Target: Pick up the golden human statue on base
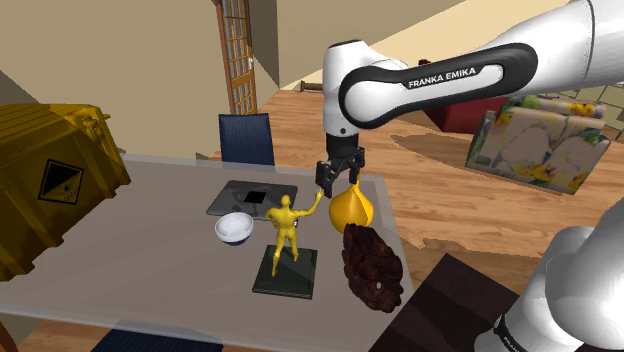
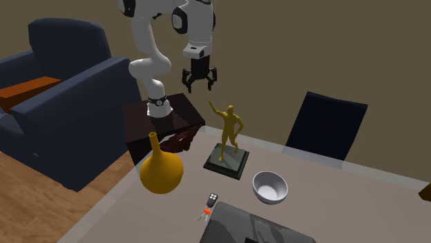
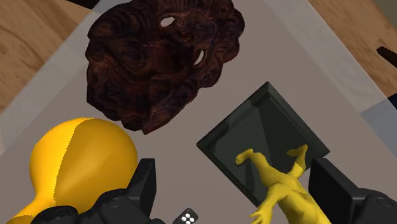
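Observation:
The golden human statue [image 1: 285,228] stands upright on a dark square base [image 1: 286,274] on the grey table, one arm raised. From the second exterior view the statue [image 2: 231,126] and base [image 2: 226,163] sit near the table's far edge. My black gripper [image 1: 340,181] hangs open above the raised arm, apart from the figure and holding nothing. It hovers above and behind the statue in the second exterior view [image 2: 198,82]. Looking down along the gripper [image 3: 234,170], the statue [image 3: 280,186] lies closer to one finger [image 3: 329,186], with the base [image 3: 264,130] below it.
A yellow gourd-shaped vase [image 1: 351,207] and a dark brown carved piece [image 1: 372,266] stand close by the statue. A white bowl [image 1: 233,228], a grey laptop [image 1: 252,197] and a small key fob [image 2: 211,202] lie on the table [image 1: 150,260]. A yellow crate [image 1: 50,180] sits at the shoulder view's left.

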Motion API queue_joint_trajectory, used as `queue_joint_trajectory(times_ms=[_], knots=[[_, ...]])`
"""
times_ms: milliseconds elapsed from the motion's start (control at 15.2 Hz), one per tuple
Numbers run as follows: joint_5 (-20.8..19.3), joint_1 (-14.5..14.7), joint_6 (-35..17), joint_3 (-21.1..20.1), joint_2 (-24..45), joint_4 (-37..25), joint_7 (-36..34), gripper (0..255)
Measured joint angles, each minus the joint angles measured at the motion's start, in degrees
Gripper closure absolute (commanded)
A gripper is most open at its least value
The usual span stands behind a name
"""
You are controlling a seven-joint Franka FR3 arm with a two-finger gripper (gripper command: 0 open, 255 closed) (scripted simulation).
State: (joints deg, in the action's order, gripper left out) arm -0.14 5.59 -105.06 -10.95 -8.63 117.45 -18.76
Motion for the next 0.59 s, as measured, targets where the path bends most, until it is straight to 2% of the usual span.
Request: queue_joint_trajectory(times_ms=[330,594], knots=[[-2.18,1.29,-1.94,-1.99,8.88,-8.13,-4.03,0],[-4.78,2.96,-1.92,-3.15,17.28,-17.32,-7.42,0]])
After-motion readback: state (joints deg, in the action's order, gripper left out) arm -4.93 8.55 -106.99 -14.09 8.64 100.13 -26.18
